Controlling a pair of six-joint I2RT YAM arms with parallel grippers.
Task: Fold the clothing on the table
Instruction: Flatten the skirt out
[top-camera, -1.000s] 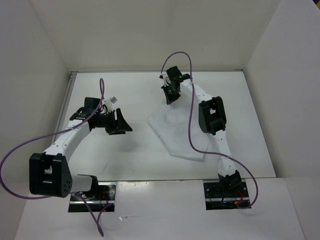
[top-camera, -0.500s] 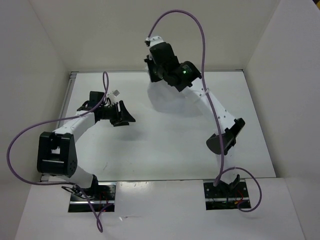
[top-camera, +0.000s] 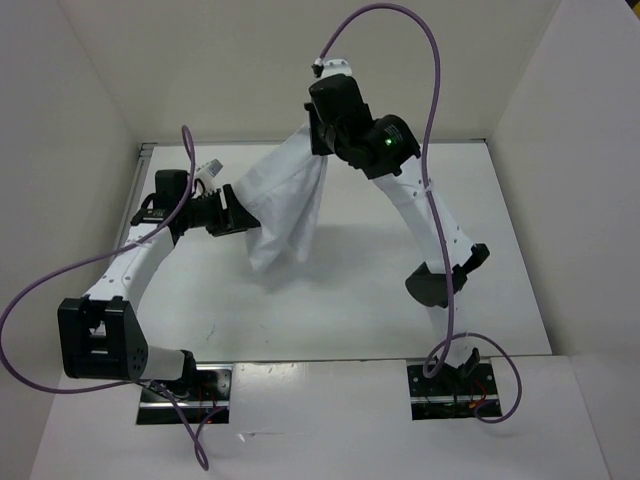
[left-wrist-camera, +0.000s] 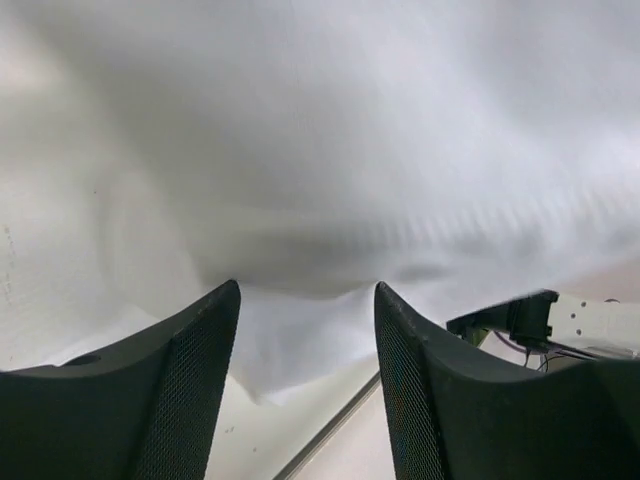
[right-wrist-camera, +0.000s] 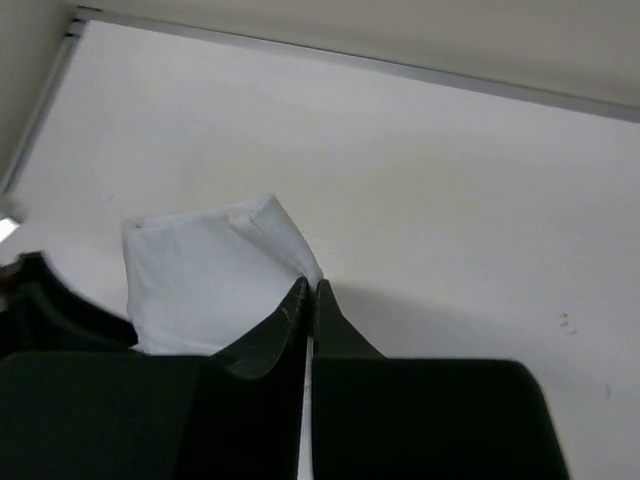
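Far left: left hand (top-camera: 232, 213), well above the tabletop (top-camera: 360, 300), fingers (left-wrist-camera: 190, 400) spread wide apart, clamped on nothing. Straight ahead of those fingers, filling the left wrist view: the clothing (left-wrist-camera: 320, 150), white and blurred, one fold dipping toward the gap between the fingertips; contact impossible to judge.

From above, the clothing (top-camera: 290, 195) hanging as a wrinkled white drape right beside the left hand, slanting up from there to the right hand. Lower end crumpled just past the left hand, close to the tabletop; touching it or not, cannot tell.

Further right and high up: right hand (top-camera: 320, 140), fingers (right-wrist-camera: 280, 330) pressed together, pinched on the upper edge of the clothing (right-wrist-camera: 205, 275). In that hand's wrist view, a white bunch dangling from the fingertips to their left, bare tabletop (right-wrist-camera: 450, 170) beneath and beyond.
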